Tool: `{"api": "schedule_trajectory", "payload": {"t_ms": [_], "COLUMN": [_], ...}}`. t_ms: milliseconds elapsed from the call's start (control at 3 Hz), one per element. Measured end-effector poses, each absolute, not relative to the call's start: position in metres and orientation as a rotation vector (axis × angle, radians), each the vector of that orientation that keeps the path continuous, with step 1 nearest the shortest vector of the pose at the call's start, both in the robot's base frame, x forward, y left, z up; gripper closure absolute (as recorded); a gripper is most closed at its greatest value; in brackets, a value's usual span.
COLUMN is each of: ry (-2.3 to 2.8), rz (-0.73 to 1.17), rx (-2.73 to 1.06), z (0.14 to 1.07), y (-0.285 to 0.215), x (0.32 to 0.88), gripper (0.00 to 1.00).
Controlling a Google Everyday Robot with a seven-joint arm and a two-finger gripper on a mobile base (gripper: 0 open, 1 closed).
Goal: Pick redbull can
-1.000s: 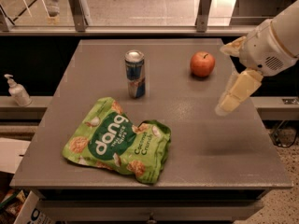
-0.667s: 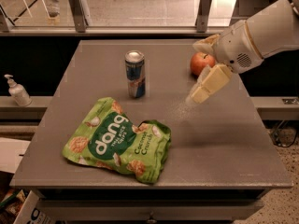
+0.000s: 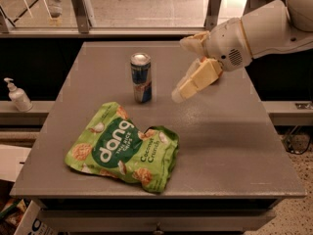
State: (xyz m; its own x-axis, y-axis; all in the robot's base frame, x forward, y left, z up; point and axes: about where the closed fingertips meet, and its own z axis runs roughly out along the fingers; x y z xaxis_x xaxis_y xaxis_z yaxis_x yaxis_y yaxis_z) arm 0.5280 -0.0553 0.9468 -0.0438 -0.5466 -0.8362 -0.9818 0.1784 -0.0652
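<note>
The redbull can (image 3: 141, 78), slim, blue and silver with a silver top, stands upright on the grey table (image 3: 230, 131), left of centre toward the back. My gripper (image 3: 179, 69) hangs just to the right of the can, a short gap away and at about its height. Its two cream fingers (image 3: 196, 80) are spread apart and hold nothing. The white arm reaches in from the upper right.
A green "dang" snack bag (image 3: 122, 148) lies flat in front of the can, toward the table's front left. A soap pump bottle (image 3: 17, 95) stands on a ledge left of the table. A railing runs behind the table.
The gripper has moved left across the table toward the can, from the right edge to just beside it. The red apple seen earlier is now hidden behind the arm.
</note>
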Motion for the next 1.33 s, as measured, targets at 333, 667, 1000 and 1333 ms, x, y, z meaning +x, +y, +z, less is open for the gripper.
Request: {"api": "schedule_trajectory", "payload": {"t_ms": [333, 667, 1000, 1333], "ry": [1.68, 1.637, 1.579, 1.545], "rz": [0.743, 0.771, 0.791, 0.782], "rx": [-1.458, -1.438, -1.426, -1.419], "z": [0.946, 0.934, 0.916, 0.901], "y": [-0.055, -0.045, -0.031, -0.012], "x": [0.528, 0.527, 0.531, 0.547], "gripper": [0.0, 0.0, 0.0, 0.0]}}
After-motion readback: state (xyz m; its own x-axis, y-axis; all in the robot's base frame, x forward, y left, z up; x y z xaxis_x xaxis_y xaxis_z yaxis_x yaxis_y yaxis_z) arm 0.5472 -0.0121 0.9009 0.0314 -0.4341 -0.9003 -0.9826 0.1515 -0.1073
